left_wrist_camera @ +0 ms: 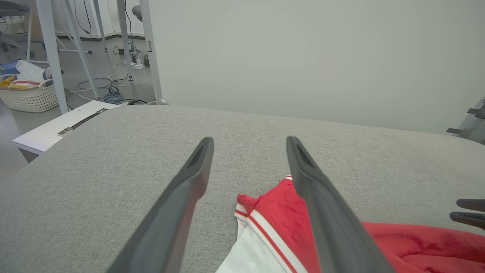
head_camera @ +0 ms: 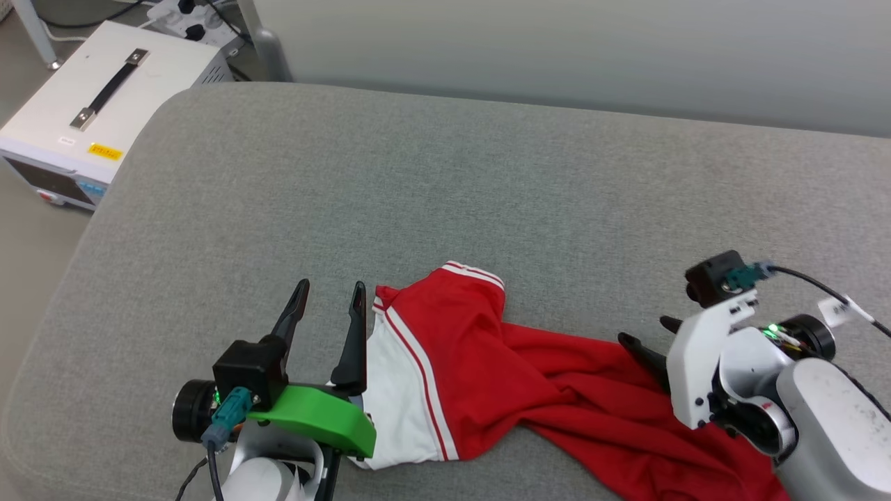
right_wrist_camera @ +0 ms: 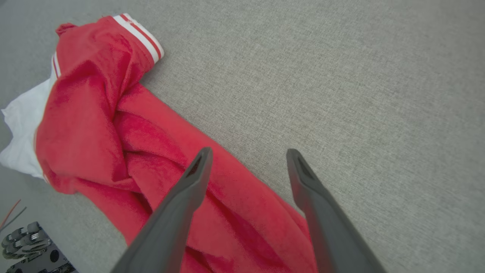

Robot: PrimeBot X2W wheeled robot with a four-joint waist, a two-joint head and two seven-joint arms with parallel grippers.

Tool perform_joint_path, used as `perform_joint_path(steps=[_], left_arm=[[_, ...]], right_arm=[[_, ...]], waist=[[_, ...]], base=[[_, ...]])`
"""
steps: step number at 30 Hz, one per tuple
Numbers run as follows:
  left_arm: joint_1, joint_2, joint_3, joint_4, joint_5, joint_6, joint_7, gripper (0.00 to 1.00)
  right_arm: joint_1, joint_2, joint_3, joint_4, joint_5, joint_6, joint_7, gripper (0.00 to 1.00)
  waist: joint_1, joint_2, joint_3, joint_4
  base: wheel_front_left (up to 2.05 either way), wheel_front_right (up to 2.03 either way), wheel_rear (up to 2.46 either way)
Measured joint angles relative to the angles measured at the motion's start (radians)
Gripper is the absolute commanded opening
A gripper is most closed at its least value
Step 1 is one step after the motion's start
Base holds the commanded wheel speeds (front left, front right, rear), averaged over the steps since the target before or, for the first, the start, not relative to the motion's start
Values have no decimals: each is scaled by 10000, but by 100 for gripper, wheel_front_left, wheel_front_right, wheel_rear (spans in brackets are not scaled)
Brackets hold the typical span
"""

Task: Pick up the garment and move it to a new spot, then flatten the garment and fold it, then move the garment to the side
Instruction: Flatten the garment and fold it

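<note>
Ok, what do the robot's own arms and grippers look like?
The left gripper and the right gripper each have two long, dark, tapering fingers. The left wrist carries a bright green bracket and a teal connector on a dark cable. The right wrist has a white bracket, a black camera block with a black cable, a green light and a pale grey forearm.

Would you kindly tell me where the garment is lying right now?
In the head view the garment lies crumpled on the grey cushion, between the left gripper by its white sleeve and the right gripper at its red body.
</note>
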Motion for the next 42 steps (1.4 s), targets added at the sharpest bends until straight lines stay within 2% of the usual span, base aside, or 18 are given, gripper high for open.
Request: perform_joint_path(steps=[5, 16, 17, 18, 19, 20, 24, 28, 35, 39, 42], left_arm=[[-223, -234, -96, 276, -4, -96, -174, 100], [-774, -663, -240, 867, -48, -328, -454, 100], [-774, -665, -234, 911, -50, -341, -485, 100], [-778, -669, -224, 955, -52, -347, -500, 100], [-779, -675, -215, 988, -69, -347, -523, 100], [-785, -679, -207, 1014, -86, -347, -527, 100], [-787, -688, -173, 1083, -132, -345, -583, 100], [-787, -677, -169, 1078, -136, -332, -583, 100], [-699, -401, -161, 911, -134, -234, -376, 100], [-502, -186, -90, 779, -136, -142, -224, 100], [-298, -75, -12, 650, -140, -40, -104, 100]], right_arm=[[-1423, -359, 1691, 357, 688, 0, 1354, 100], [-3118, -945, 4259, 1592, 2073, -2, 2685, 100], [-3181, -991, 4351, 1657, 2194, -10, 2780, 95], [-3265, -1043, 4481, 1707, 2339, -8, 2909, 48], [-3352, -1089, 4575, 1733, 2460, -8, 3001, 6], [-3414, -1114, 4623, 1762, 2587, -10, 3095, 0], [-3622, -1158, 4706, 1877, 3085, -6, 3164, 0], [-3601, -1087, 4215, 2163, 3277, 17, 2343, 0], [-3109, -1618, 2174, 2769, 3108, 8, 913, 0], [-2063, -1931, 863, 2892, 2840, 6, 339, 0], [-987, -1927, -130, 2872, 2660, 6, 52, 0]], waist=[[0, 0, 354, 365], [0, 0, 1172, 1064], [0, 0, 1216, 1109], [0, 0, 1266, 1157], [0, 0, 1309, 1193], [0, 0, 1339, 1215], [0, 0, 1362, 1181], [1, 0, 1225, 1017], [1, 0, 883, 582], [0, 0, 677, 236], [0, 0, 518, -49]], base=[[0, 0, 0], [0, 0, 0], [0, 0, 0], [0, 0, 0], [0, 0, 0], [0, 0, 0], [0, 0, 0], [0, 0, 0], [0, 0, 0], [0, 0, 0], [0, 0, 0]])
